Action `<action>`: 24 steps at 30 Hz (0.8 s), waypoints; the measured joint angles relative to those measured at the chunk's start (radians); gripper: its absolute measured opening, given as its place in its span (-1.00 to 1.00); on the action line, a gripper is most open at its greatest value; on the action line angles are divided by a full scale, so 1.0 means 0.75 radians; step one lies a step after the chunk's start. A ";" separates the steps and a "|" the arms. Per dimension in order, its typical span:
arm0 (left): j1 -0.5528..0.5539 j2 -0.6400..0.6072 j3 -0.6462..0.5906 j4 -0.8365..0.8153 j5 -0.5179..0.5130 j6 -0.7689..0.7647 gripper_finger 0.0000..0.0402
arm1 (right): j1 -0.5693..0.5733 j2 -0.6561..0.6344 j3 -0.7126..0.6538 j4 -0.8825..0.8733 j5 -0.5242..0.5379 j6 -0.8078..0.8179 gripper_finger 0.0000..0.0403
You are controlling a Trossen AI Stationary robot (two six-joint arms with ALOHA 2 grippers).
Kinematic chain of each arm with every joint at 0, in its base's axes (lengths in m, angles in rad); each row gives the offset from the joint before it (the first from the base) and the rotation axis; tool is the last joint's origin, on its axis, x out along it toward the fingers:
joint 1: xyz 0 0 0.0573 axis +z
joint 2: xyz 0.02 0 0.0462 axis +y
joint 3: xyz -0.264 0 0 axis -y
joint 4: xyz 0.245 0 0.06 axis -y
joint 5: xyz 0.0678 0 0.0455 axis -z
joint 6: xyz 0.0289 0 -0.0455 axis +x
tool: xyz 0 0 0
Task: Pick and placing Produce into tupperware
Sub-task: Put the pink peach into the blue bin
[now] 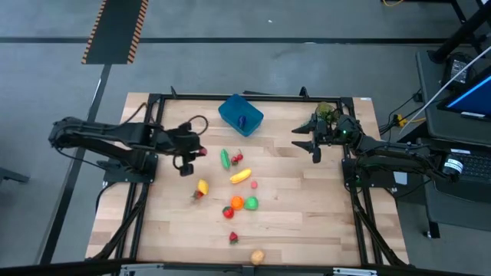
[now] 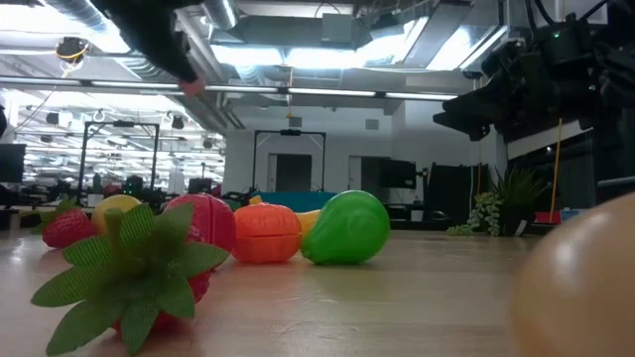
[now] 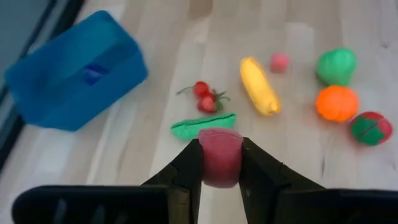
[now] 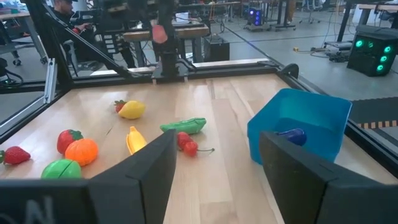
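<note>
A blurred tan fruit (image 2: pixel 585 283) is cut off by the frame.

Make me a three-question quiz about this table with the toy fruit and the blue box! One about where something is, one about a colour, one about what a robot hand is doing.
1. Where is the blue tupperware?
A. At the table's far edge, middle
B. At the near edge
C. Under the right arm

2. What colour is the piece in the left pincer?
A. Blue
B. Pinkish red
C. Green

3. What is the right pincer doing?
A. Squeezing the banana
B. Holding the tupperware
C. Open, holding nothing

Answers:
1 A: the high view shows it at the far edge, between the arms.
2 B: the left wrist view shows a pinkish-red piece clamped between the fingers.
3 C: the right wrist view shows only a gap between its fingers.
</note>
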 joint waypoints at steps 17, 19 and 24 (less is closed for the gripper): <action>0.000 -0.504 -0.435 0.286 -0.096 -0.045 -0.61 | 0.000 0.000 0.000 -0.006 0.000 -0.011 0.14; 0.000 -0.564 -0.512 0.388 -0.090 -0.027 -0.61 | 0.000 0.000 0.000 -0.005 0.000 -0.011 0.14; 0.000 -0.687 -0.645 0.589 -0.074 0.037 -0.68 | 0.000 0.000 0.000 -0.005 0.000 -0.031 0.14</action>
